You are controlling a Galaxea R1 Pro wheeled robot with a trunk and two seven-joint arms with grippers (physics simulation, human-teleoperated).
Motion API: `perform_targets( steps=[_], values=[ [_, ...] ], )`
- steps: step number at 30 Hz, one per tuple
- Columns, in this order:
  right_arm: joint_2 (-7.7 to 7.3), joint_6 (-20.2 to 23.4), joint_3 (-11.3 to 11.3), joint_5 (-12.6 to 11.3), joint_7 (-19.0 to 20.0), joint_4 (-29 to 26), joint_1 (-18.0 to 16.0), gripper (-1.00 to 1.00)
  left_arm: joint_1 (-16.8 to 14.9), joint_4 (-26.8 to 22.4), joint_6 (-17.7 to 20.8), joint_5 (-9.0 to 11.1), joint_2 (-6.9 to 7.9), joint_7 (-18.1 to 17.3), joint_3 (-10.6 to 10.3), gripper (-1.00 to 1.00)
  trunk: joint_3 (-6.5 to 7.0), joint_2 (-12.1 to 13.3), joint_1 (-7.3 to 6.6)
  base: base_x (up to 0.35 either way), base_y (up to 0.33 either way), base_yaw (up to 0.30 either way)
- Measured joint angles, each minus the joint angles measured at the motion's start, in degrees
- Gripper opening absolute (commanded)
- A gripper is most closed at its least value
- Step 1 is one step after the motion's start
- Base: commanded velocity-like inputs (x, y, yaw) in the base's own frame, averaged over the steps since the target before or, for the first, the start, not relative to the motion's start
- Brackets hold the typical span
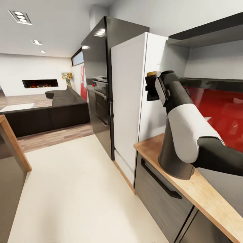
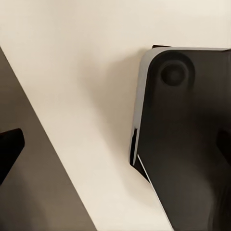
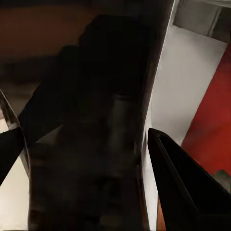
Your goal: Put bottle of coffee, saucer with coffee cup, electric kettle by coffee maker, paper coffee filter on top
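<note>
The right gripper (image 3: 86, 159) held a dark object, probably the bottle of coffee (image 3: 86, 144), between its jaws above the worktop (image 1: 209, 199). Next: set it beside the coffee maker.

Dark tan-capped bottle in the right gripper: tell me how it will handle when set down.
The dark bottle with a tan cap looks rigid, so it probably won't deform. Its tall, narrow shape may tip on the wooden countertop.
</note>
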Motion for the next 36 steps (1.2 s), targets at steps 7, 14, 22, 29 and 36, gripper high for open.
perform_targets(
  steps=[7,14,22,29,36],
  values=[
    [-0.01,-15.32,0.16,-0.1,4.75,8.32,7.18,-1.0,-0.45,-0.22,0.0,0.0,-0.03,0.01,-0.01,1.0,0.0,0.0,0.0,0.0,0.0,0.0],
    [0.0,-23.8,0.28,0.14,10.29,9.19,14.38,-1.0,-0.8,-0.26,0.0,0.0,-0.26,0.0,0.08,1.0,0.01,-0.03,-0.01,0.0,0.0,0.0],
    [0.0,-24.51,0.31,0.44,16.98,9.16,18.4,-1.0,-0.8,-0.23,0.01,0.0,-0.52,0.09,0.02,1.0,0.0,-0.04,-0.02,0.0,0.0,0.0],
    [0.0,-24.55,0.3,0.46,17.12,9.22,20.45,-1.0,-0.8,-0.19,0.01,0.0,-0.52,0.08,0.05,1.0,0.01,-0.03,0.0,-0.044,0.015,0.0],
    [0.0,-24.61,0.3,0.44,17.11,9.19,23.05,-1.0,-0.8,-0.23,0.0,0.05,-0.58,0.1,0.08,1.0,0.01,-0.04,0.0,-0.22,0.121,0.0]
  ],
)
